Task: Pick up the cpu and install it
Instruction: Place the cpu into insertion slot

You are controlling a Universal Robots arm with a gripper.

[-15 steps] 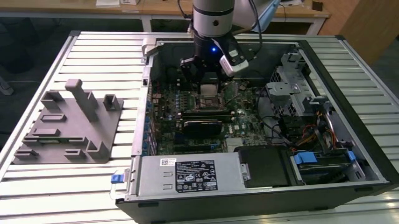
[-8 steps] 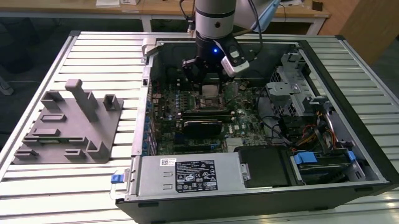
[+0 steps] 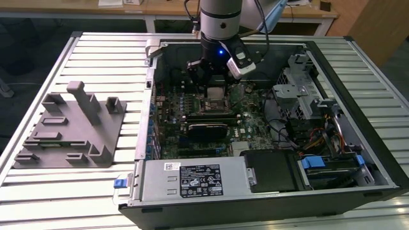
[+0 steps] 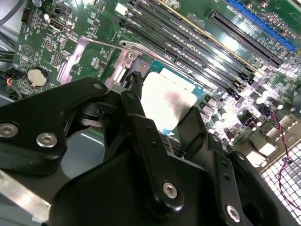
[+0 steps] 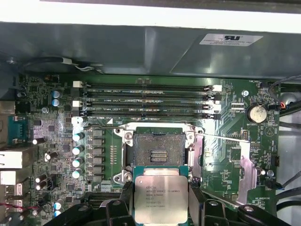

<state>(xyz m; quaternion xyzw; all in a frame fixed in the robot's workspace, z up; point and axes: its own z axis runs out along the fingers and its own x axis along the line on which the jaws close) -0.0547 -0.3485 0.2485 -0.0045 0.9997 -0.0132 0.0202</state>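
Observation:
The cpu (image 5: 161, 197), a flat square chip with a pale silvery top, is clamped by its edges between the two black fingers (image 5: 126, 203) of my gripper (image 5: 161, 207), which is shut on it. It hangs just short of the open, empty socket (image 5: 157, 150) on the green motherboard (image 5: 56, 141). In the second wrist view the cpu (image 4: 165, 107) shows bright between the fingers (image 4: 137, 101). In the exterior view the gripper (image 3: 216, 87) holds the cpu (image 3: 216, 93) inside the open computer case, slightly above the socket (image 3: 214, 105).
The socket's metal load plate (image 5: 247, 165) is swung open to one side. Memory slots (image 5: 146, 101) run beside the socket. A black block (image 3: 206, 130) lies on the board. The grey plastic fixture (image 3: 70, 129) stands on the slatted table at the exterior view's left.

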